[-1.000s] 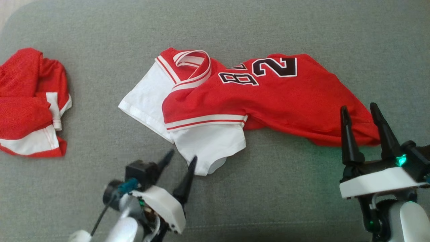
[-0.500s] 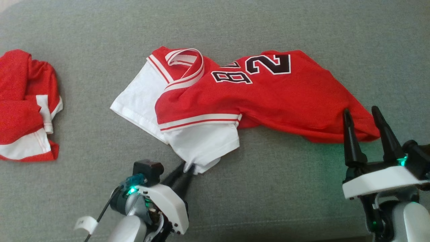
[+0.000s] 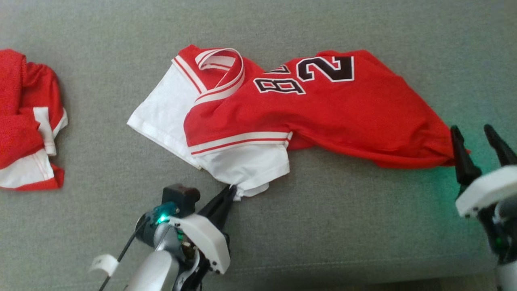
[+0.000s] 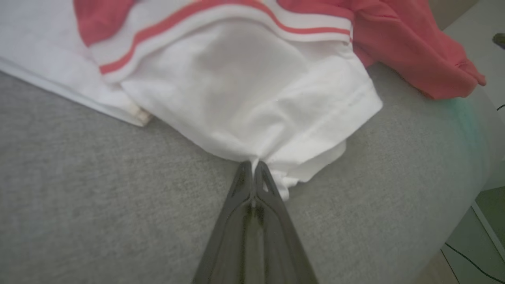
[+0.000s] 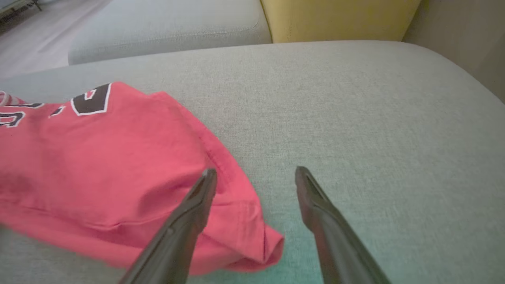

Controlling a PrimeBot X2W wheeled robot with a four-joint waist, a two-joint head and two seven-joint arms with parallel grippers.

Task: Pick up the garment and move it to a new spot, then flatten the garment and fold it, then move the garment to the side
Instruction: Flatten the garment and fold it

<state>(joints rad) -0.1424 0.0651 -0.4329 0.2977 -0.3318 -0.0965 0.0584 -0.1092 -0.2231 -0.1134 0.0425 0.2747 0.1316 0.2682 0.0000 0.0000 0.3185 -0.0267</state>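
Down front, the left gripper (image 3: 231,189) has its jaws pinched shut on the bottom edge of the garment (image 3: 323,109)'s white sleeve, with the fabric bunching right at the tips. The right gripper (image 3: 472,129) sits with its jaws spread wide at the red hem corner, though I can't tell if it's touching. The garment lies crumpled across the middle of the grey sofa cushion (image 3: 343,226) with its black numbers up and its collar to the left, and there's another red-and-white piece of clothing (image 3: 24,121) well apart at the far left.
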